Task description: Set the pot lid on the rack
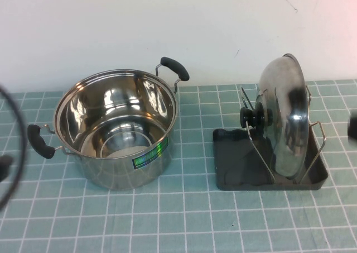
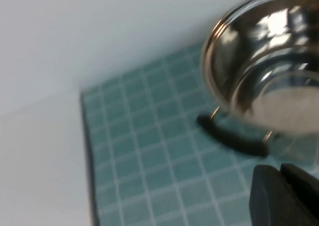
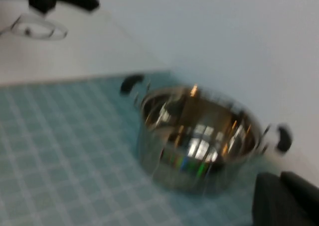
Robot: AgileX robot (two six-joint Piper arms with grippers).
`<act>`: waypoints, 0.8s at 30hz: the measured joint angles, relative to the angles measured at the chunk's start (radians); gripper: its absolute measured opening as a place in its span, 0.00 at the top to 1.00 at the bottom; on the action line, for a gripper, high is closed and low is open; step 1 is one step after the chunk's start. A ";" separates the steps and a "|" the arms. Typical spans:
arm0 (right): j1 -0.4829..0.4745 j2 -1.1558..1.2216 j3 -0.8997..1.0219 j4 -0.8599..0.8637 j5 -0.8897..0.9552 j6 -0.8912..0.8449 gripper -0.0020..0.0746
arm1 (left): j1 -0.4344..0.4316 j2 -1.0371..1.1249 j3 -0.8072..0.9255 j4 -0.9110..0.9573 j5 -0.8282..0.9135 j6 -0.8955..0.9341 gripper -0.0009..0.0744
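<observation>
Your task looks finished, as far as these views show. The pot lid [image 1: 285, 116] stands on edge in the rack [image 1: 234, 177], held upright between the wire loops, its black knob facing the pot [image 1: 114, 127]. The rack sits toward the right side of the table, near the far edge; the pot stands open toward the left, well apart from it.

Neither arm touches the lid. Your left gripper [image 2: 286, 196] is off at the left edge of the table, beside the pot's handle, and your right gripper [image 3: 286, 198] is out by the right edge. Each shows only dark finger bodies, and both grippers are closed on nothing. Nothing seems left but parking the arms.
</observation>
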 joint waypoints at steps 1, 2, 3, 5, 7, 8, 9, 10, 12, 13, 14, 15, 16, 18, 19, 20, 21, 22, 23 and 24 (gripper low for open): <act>0.000 -0.003 -0.011 -0.104 0.059 0.094 0.96 | 0.001 -0.023 -0.001 0.000 0.051 -0.009 0.99; 0.000 -0.004 -0.022 -0.210 0.118 0.181 0.96 | 0.001 -0.049 -0.002 0.000 0.094 -0.023 0.99; 0.000 -0.004 -0.035 -0.316 0.176 0.260 0.97 | 0.001 -0.077 -0.002 0.000 0.120 -0.032 0.99; 0.000 -0.009 -0.050 -0.516 0.269 0.388 0.97 | 0.001 -0.138 -0.002 0.000 0.150 -0.064 0.99; 0.000 -0.023 -0.055 -0.700 0.328 0.508 0.97 | 0.001 -0.222 0.016 -0.002 0.135 -0.108 0.99; 0.000 -0.034 -0.055 -0.786 0.352 0.558 0.97 | 0.001 -0.269 0.033 -0.007 0.117 -0.132 0.99; 0.000 -0.045 -0.055 -0.851 0.365 0.600 0.97 | 0.001 -0.308 0.054 -0.015 0.101 -0.150 0.99; 0.000 -0.059 -0.050 -0.911 0.371 0.628 0.97 | 0.001 -0.355 0.081 -0.027 0.079 -0.165 0.99; 0.000 -0.106 -0.030 -1.042 0.376 0.684 0.97 | 0.001 -0.435 0.139 -0.050 0.040 -0.180 0.99; 0.000 -0.135 -0.012 -1.090 0.364 0.708 0.97 | 0.001 -0.478 0.177 -0.061 0.021 -0.185 0.99; 0.000 -0.170 0.011 -1.131 0.344 0.731 0.97 | 0.001 -0.520 0.218 -0.074 0.000 -0.187 0.99; 0.000 -0.207 0.031 -1.159 0.316 0.748 0.97 | 0.002 -0.559 0.254 -0.084 -0.025 -0.189 0.99; 0.000 -0.246 0.059 -1.174 0.278 0.766 0.97 | 0.002 -0.593 0.302 -0.090 -0.053 -0.189 0.99; 0.000 -0.315 0.127 -1.177 0.203 0.787 0.97 | 0.002 -0.653 0.404 -0.095 -0.118 -0.189 0.99; 0.000 -0.353 0.164 -1.169 0.160 0.802 0.97 | 0.002 -0.686 0.455 -0.097 -0.165 -0.189 0.99; 0.000 -0.389 0.202 -1.157 0.118 0.816 0.97 | 0.002 -0.719 0.505 -0.097 -0.218 -0.189 0.99; 0.000 -0.416 0.232 -1.143 0.088 0.824 0.97 | 0.002 -0.744 0.543 -0.097 -0.263 -0.189 0.99; 0.000 -0.448 0.269 -1.124 0.053 0.835 0.97 | 0.002 -0.774 0.588 -0.094 -0.322 -0.189 0.99; 0.000 -0.479 0.302 -1.098 0.023 0.840 0.97 | 0.002 -0.801 0.622 -0.088 -0.367 -0.189 0.99; 0.000 -0.501 0.320 -1.075 0.001 0.843 0.97 | 0.002 -0.820 0.662 -0.078 -0.423 -0.189 0.99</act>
